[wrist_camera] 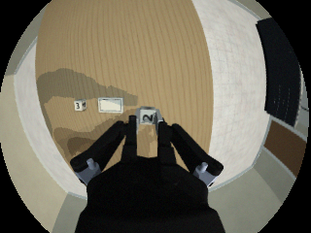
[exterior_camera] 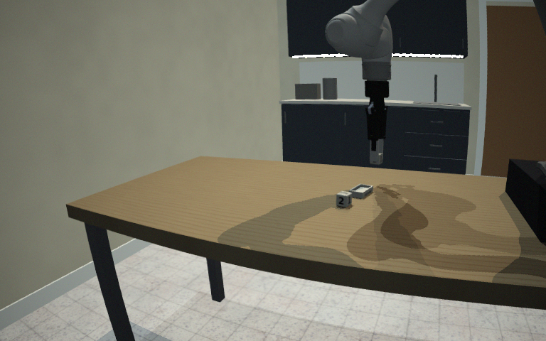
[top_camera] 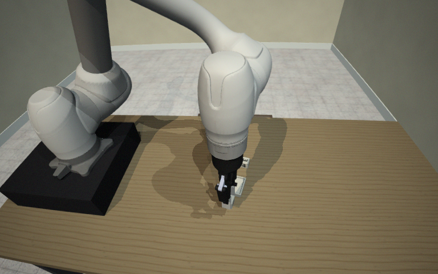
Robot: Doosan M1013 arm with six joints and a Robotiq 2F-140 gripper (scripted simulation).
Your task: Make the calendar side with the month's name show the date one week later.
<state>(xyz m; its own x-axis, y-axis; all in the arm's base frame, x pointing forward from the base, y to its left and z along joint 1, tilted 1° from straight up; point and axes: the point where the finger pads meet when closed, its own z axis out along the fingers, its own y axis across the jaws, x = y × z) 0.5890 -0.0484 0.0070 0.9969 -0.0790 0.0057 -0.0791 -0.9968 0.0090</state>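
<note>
Right now, the black two-fingered gripper (top_camera: 227,202) (exterior_camera: 376,148) (wrist_camera: 147,114) grips a white numbered cube (top_camera: 231,205) (exterior_camera: 376,158) (wrist_camera: 148,116) above the wooden table (top_camera: 316,203) (exterior_camera: 183,202) (wrist_camera: 141,53); below it sit a shallow white rectangular tray (top_camera: 240,194) (exterior_camera: 361,195) (wrist_camera: 111,111) and a second white cube (top_camera: 245,162) (exterior_camera: 343,199) (wrist_camera: 80,105).

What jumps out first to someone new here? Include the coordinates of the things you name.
The big pale arm (top_camera: 228,95) (exterior_camera: 362,33), reaching over the wooden table (top_camera: 333,203) (exterior_camera: 225,198) (wrist_camera: 146,58). Next, the black gripper (top_camera: 226,200) (exterior_camera: 376,148) (wrist_camera: 147,114), clamped on a numbered cube (exterior_camera: 376,158) (wrist_camera: 148,116) in midair. Below it, a small pale tray (top_camera: 240,194) (exterior_camera: 361,195) (wrist_camera: 111,112) sits near a second numbered cube (top_camera: 245,162) (exterior_camera: 343,199) (wrist_camera: 79,105).
</note>
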